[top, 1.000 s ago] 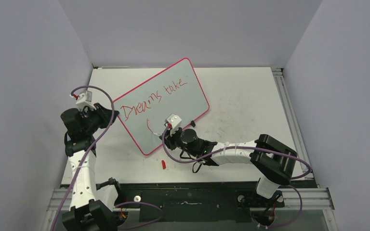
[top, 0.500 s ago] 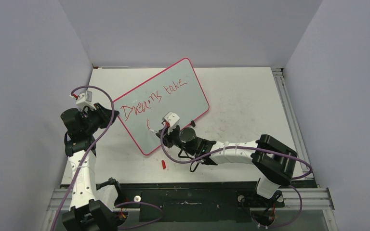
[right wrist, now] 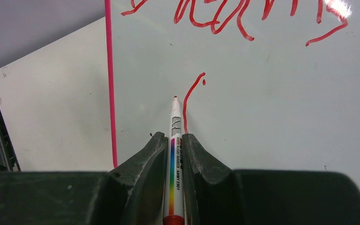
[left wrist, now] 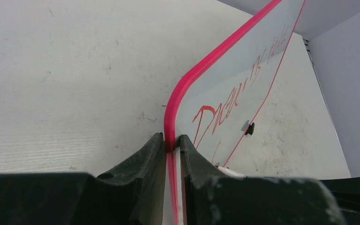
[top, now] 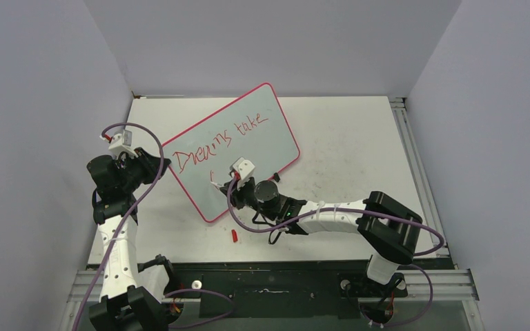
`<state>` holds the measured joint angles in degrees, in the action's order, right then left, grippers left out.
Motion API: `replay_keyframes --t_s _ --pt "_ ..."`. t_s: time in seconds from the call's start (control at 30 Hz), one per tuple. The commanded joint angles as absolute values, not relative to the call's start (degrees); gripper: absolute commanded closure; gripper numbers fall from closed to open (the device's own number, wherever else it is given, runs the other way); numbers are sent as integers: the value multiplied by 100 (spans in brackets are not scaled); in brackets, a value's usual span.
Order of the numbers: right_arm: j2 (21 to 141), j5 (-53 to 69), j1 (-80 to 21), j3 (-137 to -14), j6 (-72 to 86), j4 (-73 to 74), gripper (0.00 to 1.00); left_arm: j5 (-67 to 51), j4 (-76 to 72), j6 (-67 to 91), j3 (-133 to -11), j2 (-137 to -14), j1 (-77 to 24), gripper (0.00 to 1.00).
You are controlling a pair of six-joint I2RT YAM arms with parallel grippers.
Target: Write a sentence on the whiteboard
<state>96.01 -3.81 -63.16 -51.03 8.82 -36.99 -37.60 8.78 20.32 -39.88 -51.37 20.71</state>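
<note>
Closest to the front edge there's a small red cap (top: pixel 234 236) lying loose on the table (top: pixel 345 138), just in front of the board's near corner. Right past it the right gripper (right wrist: pixel 173 140) has both fingers squeezed tight on a white marker (right wrist: pixel 175 122) with a rainbow stripe down the barrel. The red tip points at the board, right beside a lone curved red stroke (right wrist: pixel 190 98). Can't honestly tell if the tip is touching the surface or just off it.

The whiteboard (top: pixel 248 148) sits slantwise across the middle-left of the table, pink rim all round, with one corner toward the back wall. "Dreams take" (top: pixel 224 138) is scrawled across it in red, and the curved stroke sits on the line below. One little black clip foot (top: pixel 277 177) shows at the long edge nearest the right arm.

Over on the left, the left gripper (left wrist: pixel 171 143) is pinched shut on the board's rim at its left corner, one finger on each face.
</note>
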Motion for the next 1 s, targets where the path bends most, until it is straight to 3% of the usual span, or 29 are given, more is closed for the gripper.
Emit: replay_keyframes --t_s 0.0,0.97 --pt "9698 -427 -6363 -5335 879 -3983 95 -3961 659 2012 -4006 -5064 2022 87" --pt "9828 -804 -6306 -5380 983 -3776 95 -3950 668 2013 -4006 -5053 2024 87"
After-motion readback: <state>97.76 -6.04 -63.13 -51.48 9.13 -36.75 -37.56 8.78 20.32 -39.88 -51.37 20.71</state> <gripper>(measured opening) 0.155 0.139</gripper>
